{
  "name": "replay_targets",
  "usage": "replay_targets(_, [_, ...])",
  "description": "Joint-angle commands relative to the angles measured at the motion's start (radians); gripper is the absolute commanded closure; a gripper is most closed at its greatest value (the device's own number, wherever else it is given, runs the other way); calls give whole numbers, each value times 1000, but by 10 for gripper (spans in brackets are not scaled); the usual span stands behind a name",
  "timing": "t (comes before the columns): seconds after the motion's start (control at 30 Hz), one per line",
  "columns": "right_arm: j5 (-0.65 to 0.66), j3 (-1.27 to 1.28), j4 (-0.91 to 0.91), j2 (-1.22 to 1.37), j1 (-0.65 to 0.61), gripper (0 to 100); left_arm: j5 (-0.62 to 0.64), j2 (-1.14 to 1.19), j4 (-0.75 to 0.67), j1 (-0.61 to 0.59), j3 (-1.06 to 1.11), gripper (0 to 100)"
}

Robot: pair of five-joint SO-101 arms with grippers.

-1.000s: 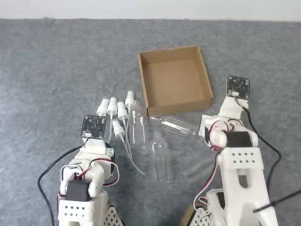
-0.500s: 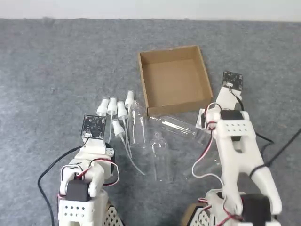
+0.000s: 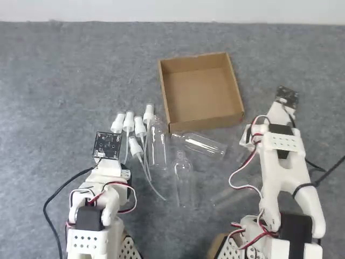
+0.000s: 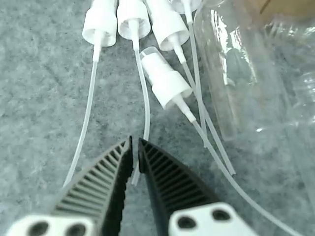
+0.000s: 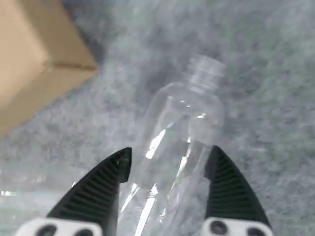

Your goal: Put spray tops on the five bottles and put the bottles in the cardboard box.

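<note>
Several white spray tops [image 3: 131, 125] with long thin tubes lie on the grey carpet, left of the clear bottles. One bottle [image 3: 157, 143] lies beside them, another [image 3: 200, 144] along the front of the cardboard box [image 3: 199, 91], and a third [image 3: 185, 178] nearer. My left gripper [image 4: 134, 145] is shut above the carpet just short of the spray tops [image 4: 165, 81], over one tube's end. My right gripper [image 5: 170, 151] is open, one finger on each side of a capless clear bottle [image 5: 179, 123] that lies by the box corner [image 5: 37, 64].
The open box is empty and stands at the far middle. The right arm [image 3: 277, 148] stretches along the box's right side. The left arm [image 3: 99, 199] stays folded at the near left. Bare grey carpet lies to the far left and far right.
The right arm has lowered, alongside the box's front right corner. The left arm, spray tops and bottles have not moved.
</note>
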Motion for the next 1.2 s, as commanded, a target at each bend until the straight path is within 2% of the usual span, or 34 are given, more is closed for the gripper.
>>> replay_targets(0.0, [21, -66, -53, -16, 54, 896, 8, -20, 2, 3, -7, 987])
replay_targets(0.13, [114, -149, -61, 2, 125, 896, 8, -20, 2, 3, -7, 987])
replay_targets(0.3, [350, -304, 7, 61, 239, 896, 8, -20, 2, 3, -7, 987])
replay_targets(0.37, [500, -376, 61, 105, 274, 896, 8, -20, 2, 3, -7, 987])
replay_targets(0.53, [973, -514, 263, 249, 332, 901, 8, -20, 2, 3, -7, 987])
replay_targets(0.63, [1151, -529, 305, 305, 375, 901, 8, -20, 2, 3, -7, 987])
replay_targets(0.83, [1240, -522, 271, 334, 432, 898, 8, -20, 2, 3, -7, 987])
replay_targets(1.03, [1320, -422, 219, 325, 398, 896, 8, -20, 2, 3, -7, 987])
replay_targets(1.17, [1316, -359, 154, 325, 390, 894, 8, -20, 2, 3, -7, 987])
